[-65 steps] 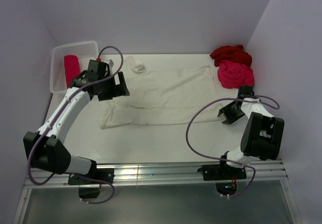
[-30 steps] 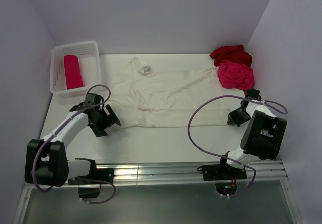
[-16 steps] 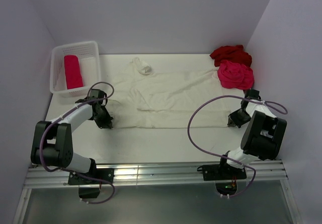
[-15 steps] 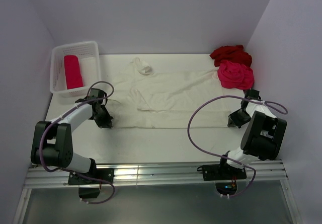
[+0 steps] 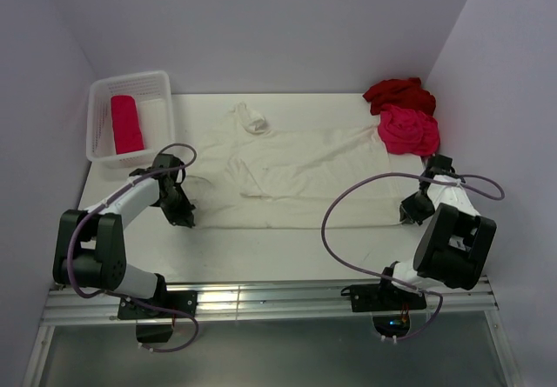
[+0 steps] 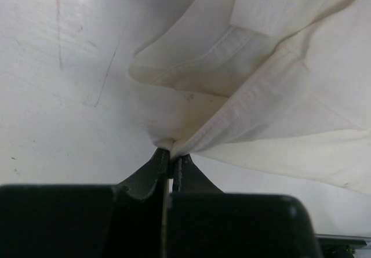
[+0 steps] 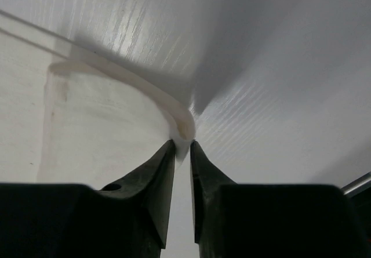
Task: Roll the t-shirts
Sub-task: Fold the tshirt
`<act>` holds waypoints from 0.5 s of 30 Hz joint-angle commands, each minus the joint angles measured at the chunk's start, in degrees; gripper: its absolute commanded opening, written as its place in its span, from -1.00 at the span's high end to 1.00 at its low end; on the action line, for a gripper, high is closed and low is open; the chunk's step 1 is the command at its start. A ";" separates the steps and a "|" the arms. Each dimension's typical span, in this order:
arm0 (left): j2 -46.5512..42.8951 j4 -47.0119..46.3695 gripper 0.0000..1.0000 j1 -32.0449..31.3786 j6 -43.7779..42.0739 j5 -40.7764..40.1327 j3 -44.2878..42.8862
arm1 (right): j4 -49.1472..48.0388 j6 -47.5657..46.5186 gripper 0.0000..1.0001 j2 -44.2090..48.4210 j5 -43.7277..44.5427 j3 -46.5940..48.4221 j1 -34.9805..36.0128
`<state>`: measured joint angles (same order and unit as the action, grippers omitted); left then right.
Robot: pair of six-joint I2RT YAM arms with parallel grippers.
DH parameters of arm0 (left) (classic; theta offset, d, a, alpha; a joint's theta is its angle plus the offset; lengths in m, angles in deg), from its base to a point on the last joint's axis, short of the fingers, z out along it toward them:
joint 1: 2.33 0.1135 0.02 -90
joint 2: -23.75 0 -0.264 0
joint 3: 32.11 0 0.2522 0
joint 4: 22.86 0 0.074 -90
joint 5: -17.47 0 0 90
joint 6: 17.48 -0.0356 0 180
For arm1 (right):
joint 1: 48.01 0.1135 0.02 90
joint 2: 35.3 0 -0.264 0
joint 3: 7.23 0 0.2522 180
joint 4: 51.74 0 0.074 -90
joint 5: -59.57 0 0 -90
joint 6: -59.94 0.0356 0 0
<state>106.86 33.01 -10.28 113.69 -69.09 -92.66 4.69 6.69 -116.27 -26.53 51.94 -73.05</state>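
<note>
Across the middle and far part of the bench [image 5: 287, 252] the cream shirt [image 5: 296, 178] lies spread out. Its lower hem is drawn into a nearly straight line between the two arms. The left gripper [image 5: 184, 218] is clamped on the hem's left corner, its jaws closed to a sliver with cloth bunched between them. The right gripper [image 5: 408, 215] pinches the right corner the same way, with a thin fold of hem caught between almost-closed jaws.

A couple of seconds ago the left arm was up by the basket [image 5: 130, 81] at the far left corner, and the shirt lay more rumpled and further back. That arm has since come down to the hem, and in the last half second the cloth has slid a little nearer and pulled flatter.

This looks like the smoothing step, so rolling of this shirt has not yet begun. One pink roll [image 5: 126, 123] sits in the basket. A red shirt [image 5: 399, 94] and a pink shirt [image 5: 407, 130] are heaped at the far right corner.
</note>
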 commanded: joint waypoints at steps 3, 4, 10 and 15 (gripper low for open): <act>-2.60 1.75 0.99 0.21 1.37 2.80 3.18 | 1.09 -2.04 0.16 5.72 -1.60 0.38 -0.71; -3.21 2.36 0.99 0.21 1.37 2.80 3.36 | 1.18 -1.95 0.02 6.78 -2.75 0.73 -0.54; -4.89 3.59 0.99 0.21 1.55 2.19 4.69 | 2.76 -6.50 0.00 9.78 -4.52 10.56 12.66; -4.19 3.42 0.99 0.21 1.46 2.71 4.95 | -1.53 -7.92 -0.02 5.83 -10.83 19.87 29.15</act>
<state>103.43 35.13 -10.28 114.37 -66.86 -88.22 6.14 1.51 -108.77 -32.05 65.69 -52.52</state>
